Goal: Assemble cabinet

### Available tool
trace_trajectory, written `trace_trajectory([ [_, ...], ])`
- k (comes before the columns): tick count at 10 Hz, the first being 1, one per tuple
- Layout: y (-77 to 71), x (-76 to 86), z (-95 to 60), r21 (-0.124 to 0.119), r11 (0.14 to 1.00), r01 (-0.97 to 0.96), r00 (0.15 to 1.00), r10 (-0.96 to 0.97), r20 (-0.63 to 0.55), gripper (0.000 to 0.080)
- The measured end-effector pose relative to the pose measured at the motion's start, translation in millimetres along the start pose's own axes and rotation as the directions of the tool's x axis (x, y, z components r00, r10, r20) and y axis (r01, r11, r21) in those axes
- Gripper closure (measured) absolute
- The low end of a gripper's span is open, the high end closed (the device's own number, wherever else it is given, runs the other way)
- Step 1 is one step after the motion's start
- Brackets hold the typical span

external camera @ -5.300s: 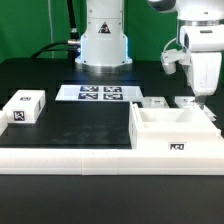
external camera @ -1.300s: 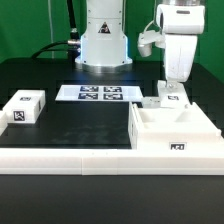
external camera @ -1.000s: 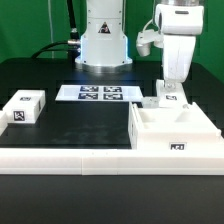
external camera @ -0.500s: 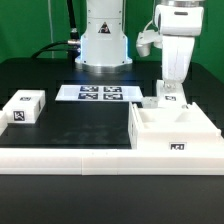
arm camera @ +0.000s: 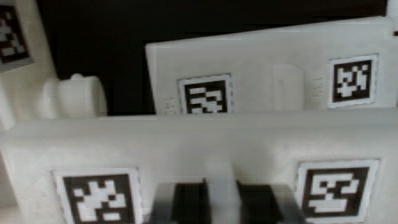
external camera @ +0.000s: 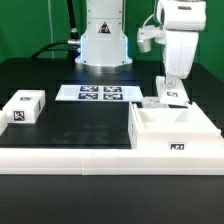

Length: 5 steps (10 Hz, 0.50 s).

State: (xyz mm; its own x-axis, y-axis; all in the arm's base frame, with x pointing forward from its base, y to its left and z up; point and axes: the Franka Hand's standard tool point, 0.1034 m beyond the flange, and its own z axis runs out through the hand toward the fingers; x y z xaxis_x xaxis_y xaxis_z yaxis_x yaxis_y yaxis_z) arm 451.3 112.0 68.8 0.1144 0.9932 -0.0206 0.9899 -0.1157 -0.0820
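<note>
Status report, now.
Hand shut on panel, beyond cabinet. Cabinet untouched. Second panel close beside the held one.

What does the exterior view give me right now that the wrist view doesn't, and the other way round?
Only the exterior view: the whole cabinet, the small tagged block, the marker board and the arm's base. Only the wrist view: two tags close up on the near panel, and two more on a second panel behind it. Both: the fingers at that near panel; they clamp it.
</note>
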Motion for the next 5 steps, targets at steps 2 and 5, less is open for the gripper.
trace_trajectory([
  [2,-0.2,0.2,1.1,0.002,1.000,0.000,1.000,0.000,0.000,0.0731],
  [5,0.3,1.4,1.8,0.003,1.000,-0.003,1.000,0.003,-0.001,0.0731],
])
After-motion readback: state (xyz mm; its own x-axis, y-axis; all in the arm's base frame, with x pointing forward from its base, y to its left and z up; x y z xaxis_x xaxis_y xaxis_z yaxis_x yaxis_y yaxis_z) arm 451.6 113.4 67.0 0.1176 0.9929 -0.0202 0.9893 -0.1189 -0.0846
